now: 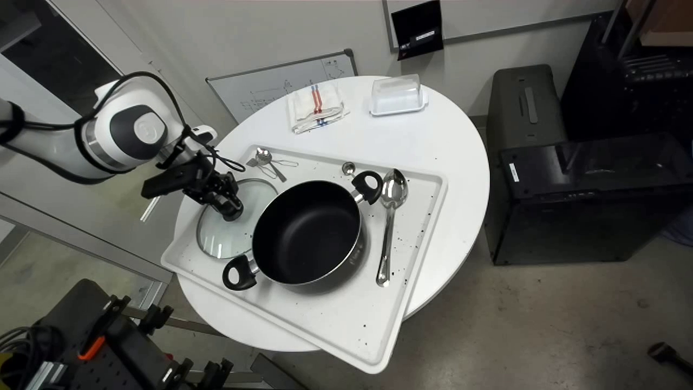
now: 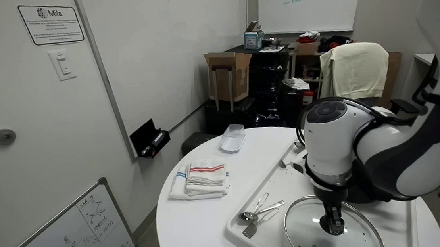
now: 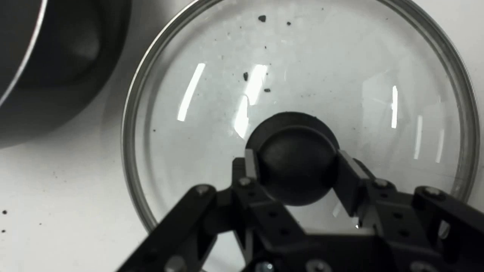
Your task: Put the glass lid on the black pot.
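The gripper [image 3: 298, 166] pinches the dark knob [image 3: 297, 181] of the glass lid [image 3: 329, 75]: its two fingers [image 3: 348, 185] stand partly apart, one on each side, spaced to the knob's width, and in the wrist view both pads [image 3: 251, 165] appear to touch it. There is one lid, just beside the black pot [image 1: 308, 233]; whether its rim bears on the tray [image 1: 346, 325] or sits slightly raised cannot be told. There is one pot, standing on the tray with its dark interior showing, and it has two side handles [image 1: 246, 277]. One round white table [image 1: 455, 162] carries the tray.

One large metal spoon [image 1: 388, 227] lies on the pot's opposite side from the lid, and one small round-headed utensil [image 1: 348, 168] lies near a pot handle. Three small utensils [image 2: 269, 207] lie clustered near the lid. On the table beyond the tray, in both exterior views, sit one pile of folded cloths [image 1: 316, 105], how many cannot be counted, and one white dish [image 1: 398, 110] with a clear cover [image 1: 400, 89].
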You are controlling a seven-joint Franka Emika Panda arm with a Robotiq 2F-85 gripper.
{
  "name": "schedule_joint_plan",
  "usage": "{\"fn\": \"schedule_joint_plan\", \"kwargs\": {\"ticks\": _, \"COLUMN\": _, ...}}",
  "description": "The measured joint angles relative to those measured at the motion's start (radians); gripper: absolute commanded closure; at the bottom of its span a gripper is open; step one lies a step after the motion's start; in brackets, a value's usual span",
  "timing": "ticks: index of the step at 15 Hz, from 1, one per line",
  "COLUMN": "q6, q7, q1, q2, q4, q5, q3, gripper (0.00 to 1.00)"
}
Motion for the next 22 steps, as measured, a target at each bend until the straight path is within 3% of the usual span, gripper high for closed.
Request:
{"fn": "schedule_joint_plan", "kwargs": {"ticks": 14, "q6": -0.011, "q7": -0.003, "q1": -0.012, "q2": -0.238, "q4": -0.16, "q5": 0.0, "q3": 0.029, "gripper": 0.75}}
{"fn": "schedule_joint_plan", "kwargs": {"ticks": 22, "q6": -0.03, "q7": -0.003, "q1": -0.082, "q2": -0.328, "q4": -0.236, "q5": 0.005, "q3": 0.017, "gripper": 0.75}}
